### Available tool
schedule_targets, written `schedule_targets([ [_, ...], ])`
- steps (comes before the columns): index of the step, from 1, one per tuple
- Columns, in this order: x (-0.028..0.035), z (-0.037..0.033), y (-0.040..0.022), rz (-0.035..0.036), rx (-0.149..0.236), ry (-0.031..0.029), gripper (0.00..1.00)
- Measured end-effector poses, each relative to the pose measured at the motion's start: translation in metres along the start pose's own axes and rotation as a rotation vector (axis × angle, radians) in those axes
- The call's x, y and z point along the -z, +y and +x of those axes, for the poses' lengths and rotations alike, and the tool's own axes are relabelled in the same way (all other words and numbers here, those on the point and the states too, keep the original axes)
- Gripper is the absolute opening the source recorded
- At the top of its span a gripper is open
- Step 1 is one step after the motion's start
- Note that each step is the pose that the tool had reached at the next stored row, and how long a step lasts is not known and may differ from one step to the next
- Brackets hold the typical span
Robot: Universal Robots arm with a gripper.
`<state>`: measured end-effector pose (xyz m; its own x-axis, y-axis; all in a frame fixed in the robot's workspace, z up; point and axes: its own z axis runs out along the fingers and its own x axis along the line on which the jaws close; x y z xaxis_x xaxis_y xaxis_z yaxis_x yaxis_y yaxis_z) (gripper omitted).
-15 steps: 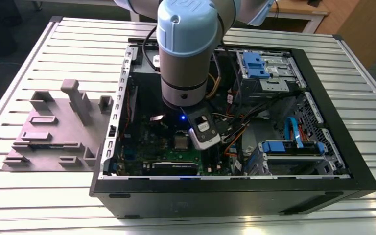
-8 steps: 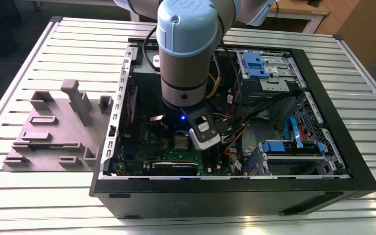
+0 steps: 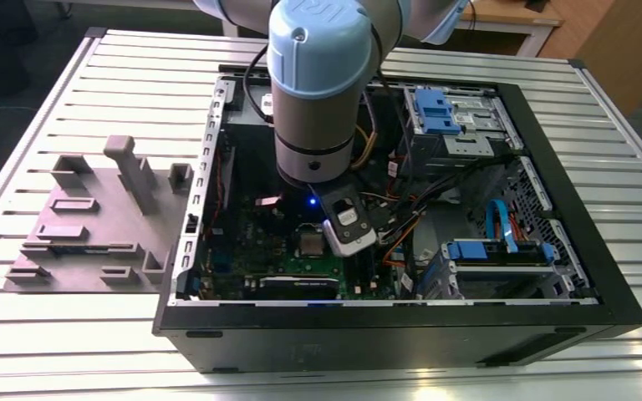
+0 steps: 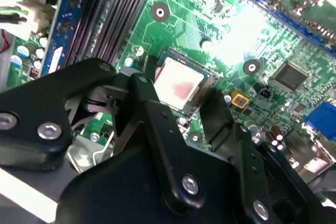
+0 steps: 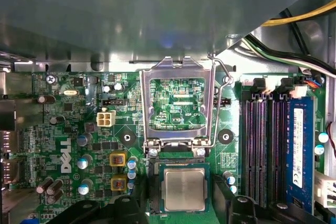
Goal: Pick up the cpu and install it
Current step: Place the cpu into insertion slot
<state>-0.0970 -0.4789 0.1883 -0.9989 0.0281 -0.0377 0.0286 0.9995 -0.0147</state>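
On slatted bench (image 3: 76, 342), inside open case (image 3: 388, 322): hold spread fingers (image 4: 150, 106) level astride socketed cpu (image 5: 182, 189), clear of raised frame (image 5: 176, 70); avoid sideways nudges.

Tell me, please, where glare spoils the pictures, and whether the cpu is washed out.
In the second wrist view, strong glare whitens the motherboard beside the cpu, whose top looks pale pink; in the first wrist view the cpu is evenly lit, grey.

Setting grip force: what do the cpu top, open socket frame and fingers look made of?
The cpu top looks like matte metal, dull grey with soft glare; its rim is greenish, probably circuit board. The socket frame is shiny bare metal, likely steel, with bright reflections. The fingers are smooth black, plastic or coated metal; unclear.
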Motion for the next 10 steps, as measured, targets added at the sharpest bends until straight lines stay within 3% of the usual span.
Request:
schedule_targets([
  [10, 0.0000, 0.0001, 0.0000, 0.0003, 0.000, 0.0003, 0.59],
])
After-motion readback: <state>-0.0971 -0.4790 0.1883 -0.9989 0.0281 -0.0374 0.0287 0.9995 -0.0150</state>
